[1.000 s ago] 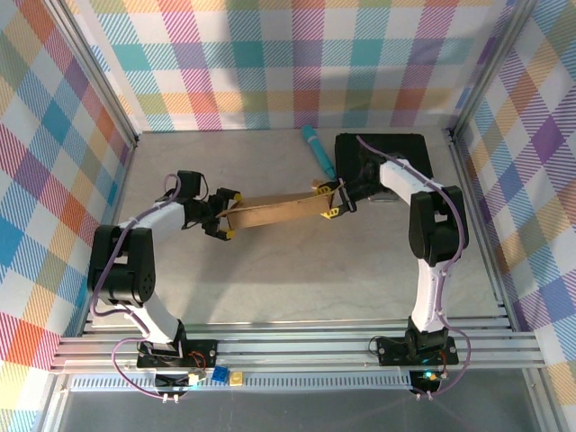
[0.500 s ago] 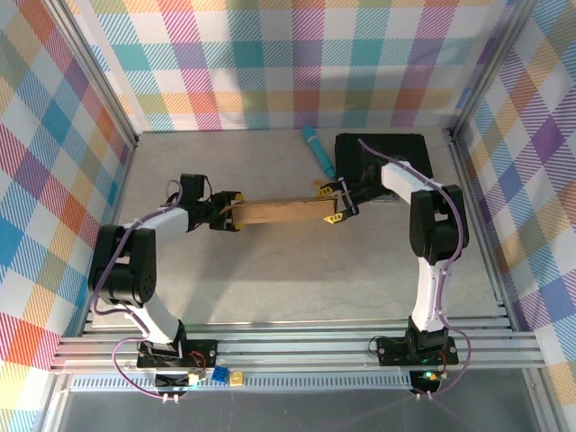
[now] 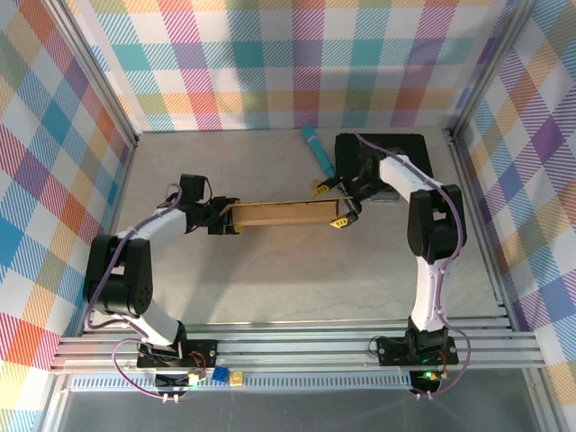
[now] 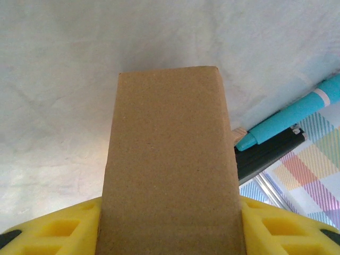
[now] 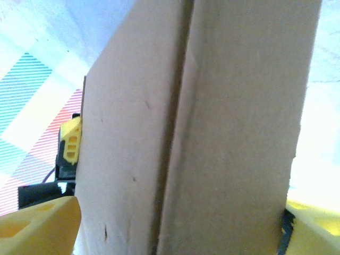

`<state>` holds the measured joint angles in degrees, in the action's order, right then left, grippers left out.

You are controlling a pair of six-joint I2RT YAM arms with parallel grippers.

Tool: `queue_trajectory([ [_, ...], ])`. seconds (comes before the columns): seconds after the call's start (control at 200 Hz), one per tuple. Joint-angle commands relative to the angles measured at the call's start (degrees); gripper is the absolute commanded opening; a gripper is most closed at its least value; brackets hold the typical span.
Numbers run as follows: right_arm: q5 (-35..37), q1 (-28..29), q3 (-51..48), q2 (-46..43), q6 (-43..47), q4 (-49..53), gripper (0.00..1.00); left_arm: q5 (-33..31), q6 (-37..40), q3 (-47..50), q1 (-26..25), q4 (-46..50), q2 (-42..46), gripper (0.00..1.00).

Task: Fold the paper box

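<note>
The paper box is a long, narrow brown cardboard box lying across the middle of the table. My left gripper is shut on its left end. In the left wrist view the paper box runs away from the camera, and both yellow fingers press against its sides. My right gripper is open and straddles the right end, with its far finger standing off the cardboard. In the right wrist view the paper box shows a lengthwise crease, and the yellow fingers sit wide at either side.
A teal pen lies behind the box's right end, beside a black rectangular case at the back right. A tiny tan scrap sits by the pen tip. Plaid walls enclose the table.
My left gripper has closed onto the box's left end. My right gripper has opened wide around the right end. The box has swung from slightly tilted to level.
</note>
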<state>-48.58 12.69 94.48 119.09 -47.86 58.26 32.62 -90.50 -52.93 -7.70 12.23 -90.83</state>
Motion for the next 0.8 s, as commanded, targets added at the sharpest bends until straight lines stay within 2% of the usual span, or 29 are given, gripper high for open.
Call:
queue_trajectory([
  [0.0,7.3,-1.1,3.2,-5.6,7.2,5.7,0.89,-1.6,0.3,-1.0,1.0,9.2,2.9,0.4],
  [0.295,16.3,-3.1,4.0,-14.1,13.5,3.8,0.88,-3.1,4.6,-3.1,4.5,20.5,6.2,0.37],
  [0.45,23.2,-1.3,1.7,-22.2,25.8,-3.0,0.72,-3.9,5.3,-3.4,5.8,23.1,6.3,0.37],
  [0.52,25.1,0.3,-3.9,-28.4,34.4,-10.0,0.63,-4.4,6.2,-4.0,6.6,24.5,6.0,0.37],
  [0.585,25.3,1.5,-11.0,-34.4,42.1,-17.8,0.6,-5.0,6.9,-4.6,7.2,25.4,5.6,0.37],
  [0.71,24.5,2.9,-23.9,-42.6,48.3,-32.1,0.63,-5.4,7.7,-5.4,7.6,26.1,4.4,0.37],
  [0.795,25.7,3.9,-26.3,-42.9,49.1,-33.1,0.72,-5.6,8.3,-6.0,7.7,26.2,3.3,0.37],
])
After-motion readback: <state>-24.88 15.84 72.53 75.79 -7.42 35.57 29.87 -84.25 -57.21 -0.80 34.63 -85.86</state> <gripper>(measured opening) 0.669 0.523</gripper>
